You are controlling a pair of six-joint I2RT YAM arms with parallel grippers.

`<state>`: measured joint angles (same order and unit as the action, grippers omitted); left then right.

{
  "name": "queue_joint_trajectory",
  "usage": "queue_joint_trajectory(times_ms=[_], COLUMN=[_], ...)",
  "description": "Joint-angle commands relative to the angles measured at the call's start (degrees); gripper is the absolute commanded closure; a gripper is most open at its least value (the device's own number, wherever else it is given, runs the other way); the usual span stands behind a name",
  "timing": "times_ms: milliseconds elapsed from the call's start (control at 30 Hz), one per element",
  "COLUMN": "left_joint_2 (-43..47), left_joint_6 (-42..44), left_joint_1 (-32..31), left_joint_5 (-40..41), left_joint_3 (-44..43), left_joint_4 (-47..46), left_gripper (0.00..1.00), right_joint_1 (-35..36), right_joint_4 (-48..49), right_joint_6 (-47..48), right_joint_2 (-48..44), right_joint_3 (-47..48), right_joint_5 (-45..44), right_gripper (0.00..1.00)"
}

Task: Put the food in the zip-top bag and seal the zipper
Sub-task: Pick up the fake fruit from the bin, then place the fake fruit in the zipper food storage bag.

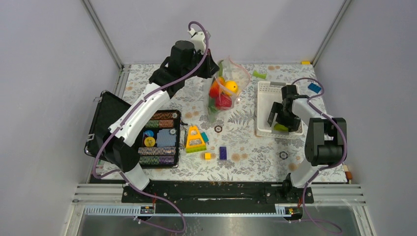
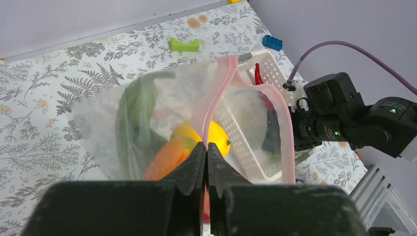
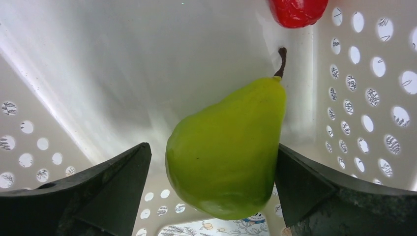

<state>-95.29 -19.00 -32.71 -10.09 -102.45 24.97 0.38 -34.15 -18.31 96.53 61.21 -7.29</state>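
Observation:
My left gripper (image 1: 211,69) is shut on the pinkish-red zipper (image 2: 215,98) of the clear zip-top bag (image 1: 222,93) and holds the bag up by its mouth, which hangs open. Inside the bag are a yellow-orange round fruit (image 2: 219,137), an orange piece (image 2: 164,157), a long green piece (image 2: 133,123) and red pieces (image 1: 223,101). My right gripper (image 3: 212,147) is open inside the white slotted basket (image 1: 268,84), its fingers either side of a green pear (image 3: 228,147). A red piece (image 3: 297,10) lies further in the basket.
A black case of poker chips (image 1: 157,137) stands at the left. A yellow triangular toy (image 1: 194,138), a small yellow brick (image 1: 208,156) and a dark blue brick (image 1: 223,152) lie in the middle front. A green brick (image 1: 259,74) and a blue brick (image 1: 313,88) lie at the back.

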Motion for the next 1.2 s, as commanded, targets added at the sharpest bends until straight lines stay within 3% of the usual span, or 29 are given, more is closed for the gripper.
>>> queue_joint_trajectory(times_ms=[0, 133, 267, 333, 633, 900, 1033, 1167], left_joint_2=[-1.5, -2.8, -3.8, -4.0, -3.8, -4.4, -3.9, -3.0], left_joint_6=[1.5, 1.3, 1.1, 1.0, -0.6, -1.4, -1.0, -0.5], left_joint_1=[-0.5, -1.2, -1.4, -1.4, -1.7, -2.4, -3.0, -3.6], left_joint_5=[-0.8, -0.5, 0.9, 1.2, 1.6, 1.5, 1.8, 2.4], left_joint_3=[-3.0, -2.8, -2.6, -2.8, -3.4, -4.3, -4.6, -4.4], left_joint_4=[-1.2, -0.1, 0.8, 1.0, 0.3, -0.1, 0.2, 0.6], left_gripper=[1.00, 1.00, 1.00, 1.00, 1.00, 1.00, 1.00, 1.00], right_joint_1=[0.2, 0.1, 0.1, 0.1, 0.2, 2.7, 11.6, 15.8], right_joint_4=[-1.0, -0.1, -0.1, 0.3, 4.4, 23.4, 29.8, 31.9], right_joint_6=[1.6, 2.3, 2.3, 2.1, 2.5, -5.3, -3.2, -3.2], right_joint_2=[-0.6, -1.9, -4.9, -7.7, -24.4, -37.8, -38.9, -33.3], right_joint_3=[0.4, 0.0, 0.0, -0.1, -0.9, -0.7, 3.4, 8.3], right_joint_5=[0.8, 0.5, -1.5, -1.9, 4.3, 36.3, 35.5, 35.4], right_gripper=[0.06, 0.18, 0.45, 0.51, 0.52, 0.55, 0.53, 0.52])
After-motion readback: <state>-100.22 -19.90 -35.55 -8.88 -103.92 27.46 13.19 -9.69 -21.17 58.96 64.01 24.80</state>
